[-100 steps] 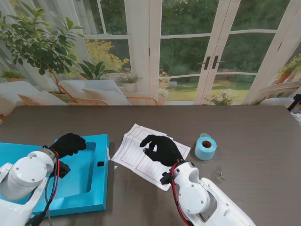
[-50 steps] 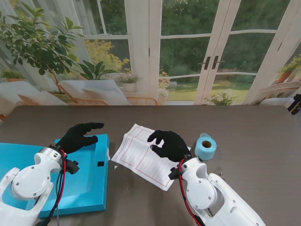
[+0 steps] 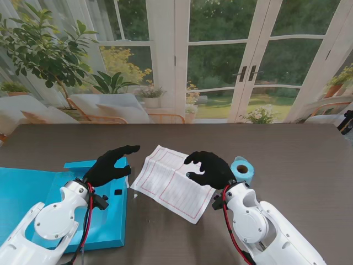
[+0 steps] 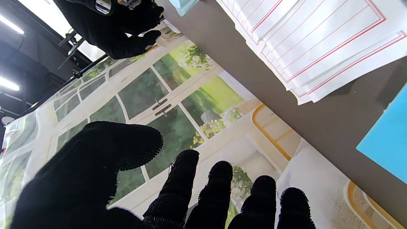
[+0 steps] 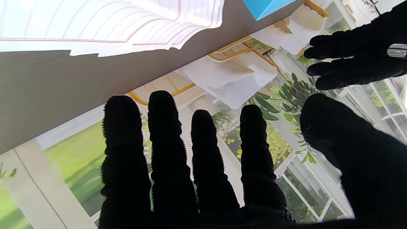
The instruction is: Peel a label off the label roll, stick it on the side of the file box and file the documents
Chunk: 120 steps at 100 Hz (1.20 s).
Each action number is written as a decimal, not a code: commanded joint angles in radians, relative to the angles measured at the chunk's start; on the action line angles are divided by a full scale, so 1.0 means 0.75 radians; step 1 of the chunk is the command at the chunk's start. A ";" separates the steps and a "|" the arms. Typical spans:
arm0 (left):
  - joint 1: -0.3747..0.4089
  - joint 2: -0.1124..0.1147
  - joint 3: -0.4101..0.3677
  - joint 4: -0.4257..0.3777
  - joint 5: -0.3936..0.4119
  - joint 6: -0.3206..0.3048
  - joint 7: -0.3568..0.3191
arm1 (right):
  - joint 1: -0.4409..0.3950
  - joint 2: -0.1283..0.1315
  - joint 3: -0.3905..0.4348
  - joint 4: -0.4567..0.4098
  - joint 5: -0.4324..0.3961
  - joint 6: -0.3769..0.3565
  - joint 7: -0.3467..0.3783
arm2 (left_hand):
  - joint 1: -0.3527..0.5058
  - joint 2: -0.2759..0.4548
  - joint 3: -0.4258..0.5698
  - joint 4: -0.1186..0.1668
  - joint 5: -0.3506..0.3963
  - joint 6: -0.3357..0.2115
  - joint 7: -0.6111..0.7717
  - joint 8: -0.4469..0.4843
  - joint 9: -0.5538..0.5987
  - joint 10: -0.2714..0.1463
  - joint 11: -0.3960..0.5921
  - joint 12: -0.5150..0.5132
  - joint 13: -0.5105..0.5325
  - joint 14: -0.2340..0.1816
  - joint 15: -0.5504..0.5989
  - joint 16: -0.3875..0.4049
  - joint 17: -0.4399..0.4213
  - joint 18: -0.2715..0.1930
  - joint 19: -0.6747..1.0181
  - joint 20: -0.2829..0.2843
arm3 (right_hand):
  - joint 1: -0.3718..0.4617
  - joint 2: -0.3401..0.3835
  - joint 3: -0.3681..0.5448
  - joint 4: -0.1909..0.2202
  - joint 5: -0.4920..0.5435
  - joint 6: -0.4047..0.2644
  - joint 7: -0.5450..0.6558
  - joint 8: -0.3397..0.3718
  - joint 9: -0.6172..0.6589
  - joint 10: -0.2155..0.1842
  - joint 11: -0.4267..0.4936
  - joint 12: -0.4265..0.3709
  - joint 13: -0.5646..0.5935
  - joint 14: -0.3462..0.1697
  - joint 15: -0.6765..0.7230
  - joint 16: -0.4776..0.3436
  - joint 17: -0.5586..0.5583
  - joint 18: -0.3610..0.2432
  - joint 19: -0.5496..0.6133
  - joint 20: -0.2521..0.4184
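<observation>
Right hand (image 3: 208, 170) hovers open over the papers (image 3: 174, 182), left hand (image 3: 110, 164) open above the file box (image 3: 66, 207); label roll (image 3: 241, 168) just behind. Risk: careless swipe scatters sheets off the worktop (image 3: 298, 154).

The table (image 3: 298, 143) (dark wood) carries file box (image 3: 107, 221), documents (image 3: 165, 185), label roll (image 3: 244, 165).

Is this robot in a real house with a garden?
Probably not: it looks like a lab. The garden doors seem a printed backdrop, since ceiling lights show past its edge. On the dark table lie papers and a blue file box.
</observation>
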 commanded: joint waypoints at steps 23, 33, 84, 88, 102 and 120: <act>0.004 -0.028 0.045 0.049 0.006 -0.053 0.049 | 0.068 0.058 0.011 0.130 -0.248 -0.012 0.081 | -0.036 0.026 -0.007 -0.044 -0.004 -0.020 -0.012 -0.005 -0.043 -0.044 -0.007 -0.019 -0.060 -0.047 -0.028 -0.029 -0.045 -0.082 -0.076 0.006 | -0.041 -0.166 -0.037 -0.019 -0.194 -0.021 -0.019 0.001 -0.196 -0.073 -0.028 -0.056 -0.191 -0.064 -0.163 -0.092 -0.511 -0.108 -0.103 -0.023; 0.004 -0.031 0.055 0.062 -0.018 -0.059 0.052 | 0.100 0.077 -0.005 0.175 -0.354 -0.015 0.090 | -0.029 0.027 -0.003 -0.041 -0.001 -0.018 -0.010 -0.004 -0.042 -0.040 -0.006 -0.021 -0.061 -0.046 -0.028 -0.031 -0.049 -0.085 -0.082 0.005 | -0.041 -0.251 0.009 -0.040 -0.226 -0.010 -0.013 -0.001 -0.214 -0.084 -0.017 -0.064 -0.215 -0.072 -0.167 -0.101 -0.518 -0.131 -0.107 -0.021; 0.037 -0.031 0.030 0.047 -0.026 -0.058 0.050 | 0.151 0.158 -0.015 0.247 -0.782 -0.158 0.038 | -0.007 0.036 0.018 -0.014 0.034 -0.005 0.003 0.002 -0.011 -0.025 -0.001 -0.019 -0.049 -0.044 -0.024 -0.033 -0.047 -0.087 -0.092 0.002 | -0.033 -0.538 0.185 -0.092 -0.178 -0.012 0.013 0.000 -0.219 -0.123 -0.013 -0.083 -0.255 -0.142 -0.203 -0.143 -0.511 -0.213 -0.099 -0.077; 0.039 -0.031 0.030 0.045 -0.028 -0.056 0.050 | 0.160 0.166 -0.021 0.251 -0.821 -0.166 0.027 | -0.006 0.036 0.019 -0.012 0.034 -0.004 0.003 0.002 -0.010 -0.026 -0.001 -0.018 -0.048 -0.044 -0.024 -0.033 -0.047 -0.088 -0.093 0.001 | -0.044 -0.543 0.188 -0.095 -0.182 -0.016 0.010 -0.001 -0.224 -0.129 -0.012 -0.083 -0.269 -0.154 -0.212 -0.151 -0.513 -0.221 -0.101 -0.085; 0.043 -0.031 0.030 0.040 -0.029 -0.049 0.047 | 0.186 0.178 -0.054 0.281 -0.873 -0.176 -0.007 | -0.002 0.037 0.022 -0.006 0.040 -0.004 0.005 0.003 -0.004 -0.021 -0.001 -0.018 -0.044 -0.043 -0.023 -0.033 -0.046 -0.088 -0.095 0.000 | -0.070 -0.550 0.191 -0.099 -0.202 -0.005 0.006 -0.001 -0.273 -0.121 -0.015 -0.085 -0.335 -0.173 -0.241 -0.176 -0.546 -0.249 -0.121 -0.111; 0.041 -0.030 0.032 0.044 -0.036 -0.055 0.043 | 0.236 0.192 -0.137 0.335 -0.931 -0.157 -0.060 | 0.001 0.038 0.023 -0.001 0.045 -0.001 0.006 0.004 0.003 -0.021 0.000 -0.016 -0.037 -0.040 -0.021 -0.033 -0.042 -0.086 -0.095 -0.002 | -0.131 -0.535 0.190 -0.105 -0.293 -0.001 0.010 -0.001 -0.361 -0.116 0.016 -0.084 -0.430 -0.184 -0.224 -0.196 -0.607 -0.282 -0.130 -0.152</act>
